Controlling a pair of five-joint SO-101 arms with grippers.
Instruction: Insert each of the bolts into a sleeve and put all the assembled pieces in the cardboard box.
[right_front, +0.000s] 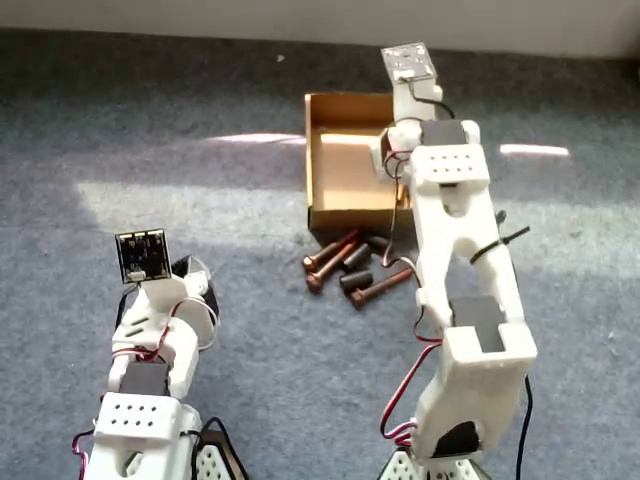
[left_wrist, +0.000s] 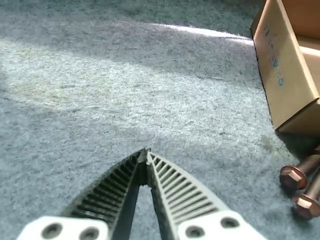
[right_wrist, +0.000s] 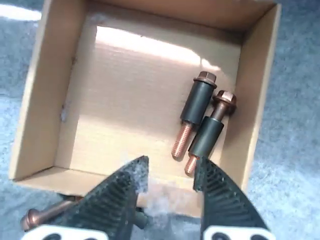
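Above cardboard box rim, right tool, jaws apart.

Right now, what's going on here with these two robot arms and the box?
Two robot arms are midway through an assembly job. The right claw hangs open and empty over the cardboard box, where two assembled pieces lie side by side near one wall. The left claw is shut on nothing, low over the grey carpet, off to the side of the box. Loose bolts and dark sleeves lie in a small pile just outside the box, not yet joined.
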